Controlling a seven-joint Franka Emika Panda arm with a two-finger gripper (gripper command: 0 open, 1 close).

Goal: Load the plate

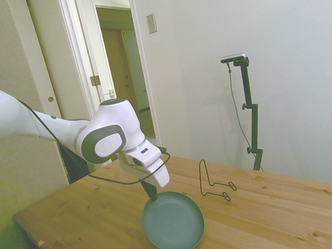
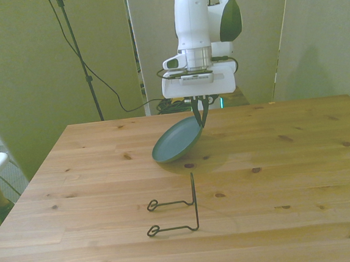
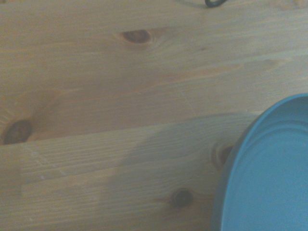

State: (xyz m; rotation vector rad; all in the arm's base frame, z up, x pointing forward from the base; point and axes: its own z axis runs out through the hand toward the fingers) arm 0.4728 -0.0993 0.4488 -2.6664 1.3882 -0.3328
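I have the jaws [image 2: 199, 120] pinched on the rim of the plate [image 2: 177, 142], gripping it at about its 1 o'clock edge in the front view. The plate hangs tilted, its held edge high and its opposite edge low, close over the desk [image 2: 289, 176]; I cannot tell whether that low edge touches the wood. In the side view the plate [image 1: 173, 222] faces the camera almost fully. The wire rack [image 2: 177, 212] stands apart, at the plate's 6 o'clock in the front view. On the wrist camera, the plate's [image 3: 269, 178] rim shows over wood.
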